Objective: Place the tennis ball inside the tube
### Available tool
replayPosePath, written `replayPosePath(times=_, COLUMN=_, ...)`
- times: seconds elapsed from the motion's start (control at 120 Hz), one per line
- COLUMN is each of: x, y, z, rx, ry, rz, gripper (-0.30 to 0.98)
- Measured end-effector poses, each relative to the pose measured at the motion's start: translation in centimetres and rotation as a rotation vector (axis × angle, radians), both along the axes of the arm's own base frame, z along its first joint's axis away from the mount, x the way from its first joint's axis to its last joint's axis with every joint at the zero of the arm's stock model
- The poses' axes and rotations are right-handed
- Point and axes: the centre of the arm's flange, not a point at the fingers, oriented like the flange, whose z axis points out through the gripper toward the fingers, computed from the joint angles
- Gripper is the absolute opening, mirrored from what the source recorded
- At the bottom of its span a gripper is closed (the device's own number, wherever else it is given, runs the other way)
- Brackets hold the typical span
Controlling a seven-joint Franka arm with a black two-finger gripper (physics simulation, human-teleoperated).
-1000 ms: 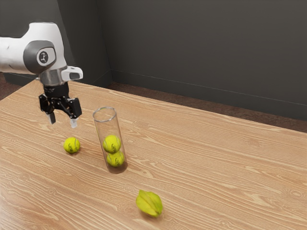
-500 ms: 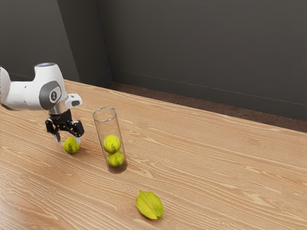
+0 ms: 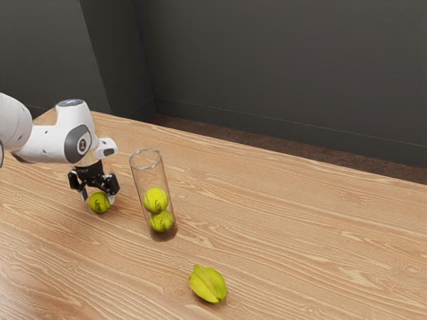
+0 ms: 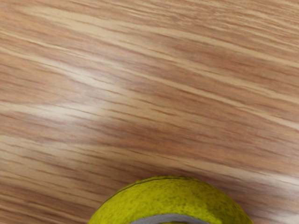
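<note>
Pale-tipped black fingers [image 3: 111,199] spread ball-wide, astride fuzzy yellow-green tennis ball [image 3: 99,203] on wood-grained worktop [image 3: 300,233]; exterior view's 3 o'clock, across bare gap: transparent cylindrical tube [image 3: 146,175], rim open upward.

Smooth rounded white arm [image 3: 47,143]; dark grey oval panel [image 3: 71,145] bore round emblem [image 3: 83,145]. White grey-inset block [image 3: 103,143] sat above black angular gripper [image 3: 98,197].

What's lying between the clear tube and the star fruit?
A bare stretch of wooden tabletop lies between the clear tube and the star fruit, in the exterior view.
</note>
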Motion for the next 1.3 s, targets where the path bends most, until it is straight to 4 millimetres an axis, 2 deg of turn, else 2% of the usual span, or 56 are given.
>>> replayPosePath(times=0.075, x=0.0, y=0.0, z=-0.4, rx=-0.001, ry=0.006, rz=-0.002, gripper=0.66)
replayPosePath(times=0.275, x=0.0, y=-0.1, z=-0.7, rx=-0.001, ry=0.012, rz=-0.009, gripper=0.46)
replayPosePath(times=0.567, x=-0.3, y=-0.2, z=-0.1, rx=-0.01, ry=0.024, rz=-0.007, gripper=0.4)
replayPosePath(times=0.667, x=-0.4, y=-0.6, z=0.9, rx=-0.015, ry=0.024, rz=-0.008, gripper=0.38)
replayPosePath(times=0.725, x=-0.4, y=-0.9, z=3.0, rx=-0.015, ry=0.009, rz=-0.01, gripper=0.36)
replayPosePath(times=0.808, x=-0.4, y=-2.6, z=7.7, rx=-0.016, ry=-0.033, rz=-0.033, gripper=0.37)
replayPosePath(times=0.95, x=-0.6, y=-7.4, z=17.7, rx=-0.016, ry=-0.13, rz=-0.089, gripper=0.39)
replayPosePath(times=1.033, x=-0.5, y=-10.5, z=22.2, rx=-0.025, ry=-0.148, rz=-0.122, gripper=0.4)
replayPosePath(times=1.167, x=-0.8, y=-15.5, z=25.6, rx=-0.041, ry=-0.129, rz=-0.173, gripper=0.4)
replayPosePath(times=1.3, x=-0.8, y=-19.3, z=26.6, rx=-0.048, ry=-0.094, rz=-0.203, gripper=0.41)
